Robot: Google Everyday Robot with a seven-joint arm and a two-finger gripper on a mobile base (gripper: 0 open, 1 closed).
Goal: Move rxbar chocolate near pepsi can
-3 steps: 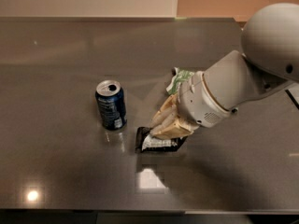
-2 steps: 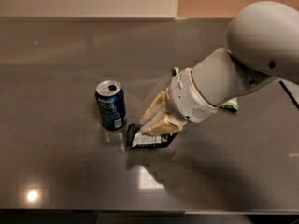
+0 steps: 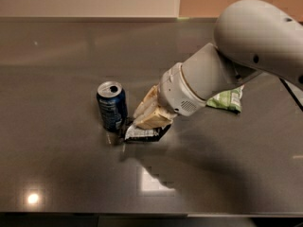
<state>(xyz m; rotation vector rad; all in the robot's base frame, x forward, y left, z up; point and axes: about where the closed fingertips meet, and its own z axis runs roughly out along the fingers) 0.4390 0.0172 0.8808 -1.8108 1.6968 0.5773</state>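
Note:
The pepsi can, dark blue with a silver top, stands upright left of centre on the dark table. The rxbar chocolate, a flat black wrapper with white print, lies just right of the can's base, almost touching it. My gripper comes in from the upper right, its tan fingers opening at the bar's top. The fingers hide the back part of the bar.
A green-and-white crinkled snack bag lies on the table to the right, partly behind my arm. A pale wall runs along the table's far edge. Light glares show on the table near the front edge.
My gripper has carried the bar to the left, from a gap away from the can to right beside its base. The arm has uncovered the green bag.

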